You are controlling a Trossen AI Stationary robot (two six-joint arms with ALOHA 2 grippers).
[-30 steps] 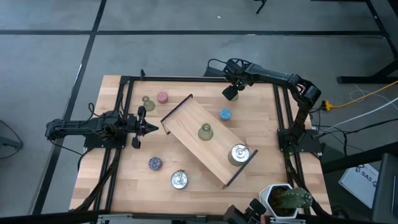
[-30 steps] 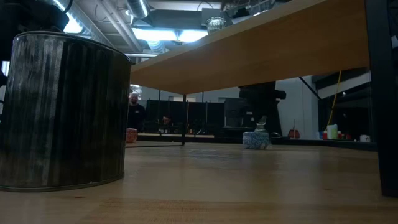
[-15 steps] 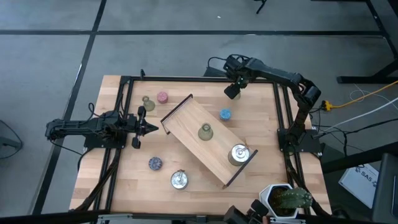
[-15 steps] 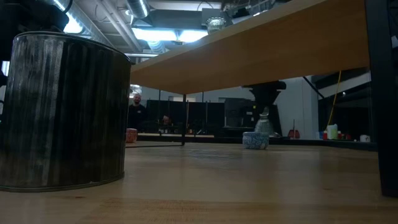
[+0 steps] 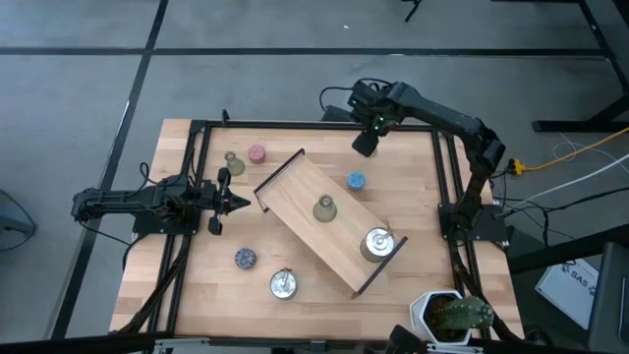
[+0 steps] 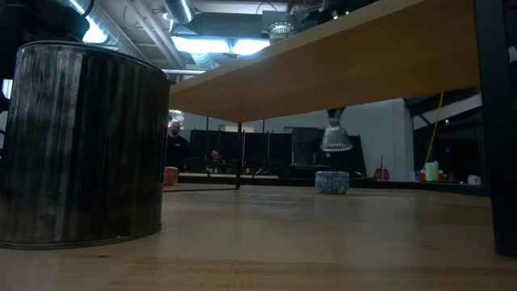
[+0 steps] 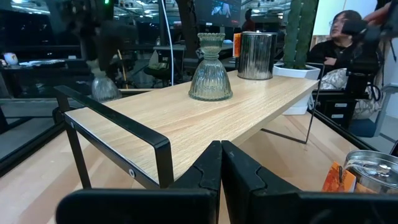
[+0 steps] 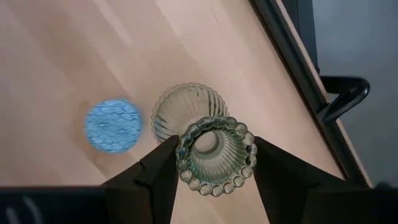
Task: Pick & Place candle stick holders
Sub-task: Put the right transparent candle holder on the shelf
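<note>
My right gripper (image 5: 366,146) hangs over the table's far right part, shut on an olive-green bell-shaped candle stick holder (image 8: 214,152). In the low view that holder (image 6: 336,139) floats above the blue holder (image 6: 332,181). The blue holder (image 5: 356,181) stands on its base on the table. Another olive holder (image 5: 324,208) and a silver one (image 5: 377,243) stand on the wooden tray (image 5: 295,187). Pink (image 5: 257,153), olive (image 5: 233,162), purple (image 5: 245,258) and silver (image 5: 284,284) holders stand on the table. My left gripper (image 5: 236,203) waits at the left, shut and level. My right gripper pinches the holder's narrow top with the beaded rim (image 8: 186,155) between its two fingers (image 8: 155,177). The fingers come from above, pointing nearly straight down. The holder hangs upright below them, its wide ribbed base (image 8: 177,112) down and clear of the table.
A black frame (image 5: 447,177) runs along the table's sides. A potted plant (image 5: 454,315) stands at the near right corner. The tray lies slantwise across the middle, with black handles at both ends. Bare wood (image 5: 403,167) lies between the tray and the right rail.
My right gripper has risen, still shut on the olive holder, and has rolled a little. The holder, low beside the blue one a second ago, now hangs well clear of the table. My left arm has kept still.
</note>
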